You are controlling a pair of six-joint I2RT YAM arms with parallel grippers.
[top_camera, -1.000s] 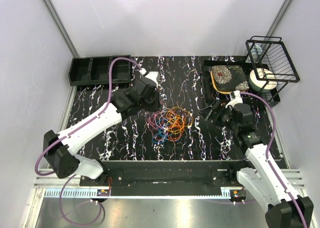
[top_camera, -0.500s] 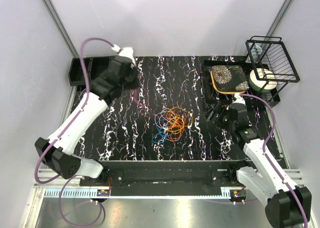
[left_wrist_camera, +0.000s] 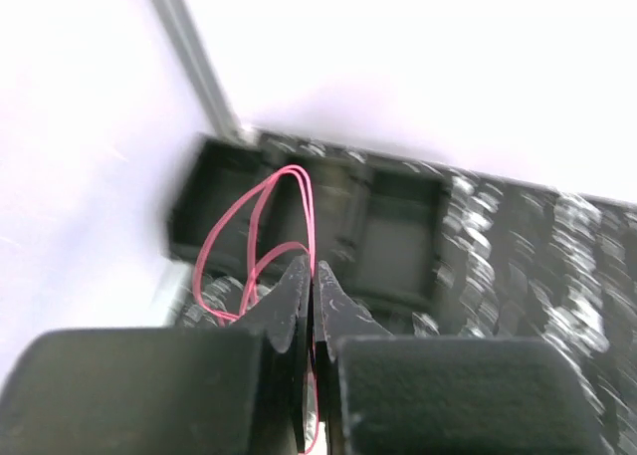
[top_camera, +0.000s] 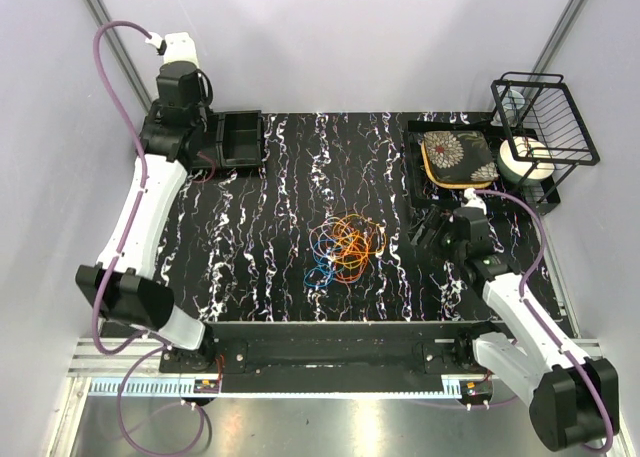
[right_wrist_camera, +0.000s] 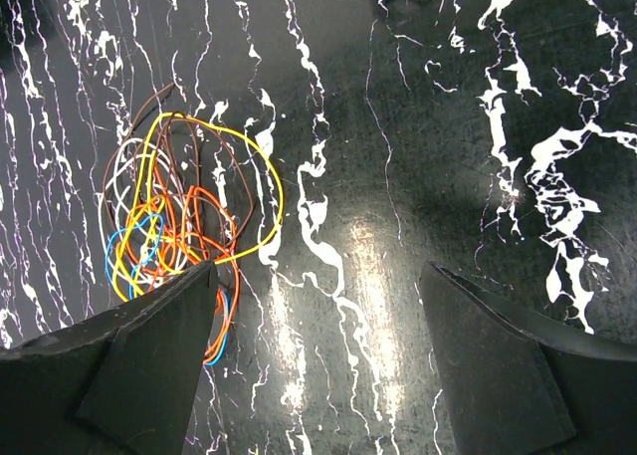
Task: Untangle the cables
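Note:
The tangle of cables [top_camera: 345,245], thin orange, yellow, blue, white and brown loops, lies mid-table; it also shows in the right wrist view [right_wrist_camera: 174,231]. My left gripper [top_camera: 188,145] is raised at the back left over the black bin [top_camera: 225,142]. It [left_wrist_camera: 314,276] is shut on a red cable [left_wrist_camera: 254,231] whose loops hang in front of the bin [left_wrist_camera: 398,236]. My right gripper [top_camera: 428,232] is open and empty, just right of the tangle. Its left finger [right_wrist_camera: 149,365] overlaps the tangle's edge in the right wrist view [right_wrist_camera: 318,306].
A black tray [top_camera: 415,167] with a patterned plate [top_camera: 455,155] stands at the back right. Beside it are a black wire rack [top_camera: 545,117] and a white roll [top_camera: 525,159]. White walls close in the table on three sides.
My left arm has swung from beside the tangle up to the back-left bin, carrying the red cable away from the pile. The right arm has barely moved.

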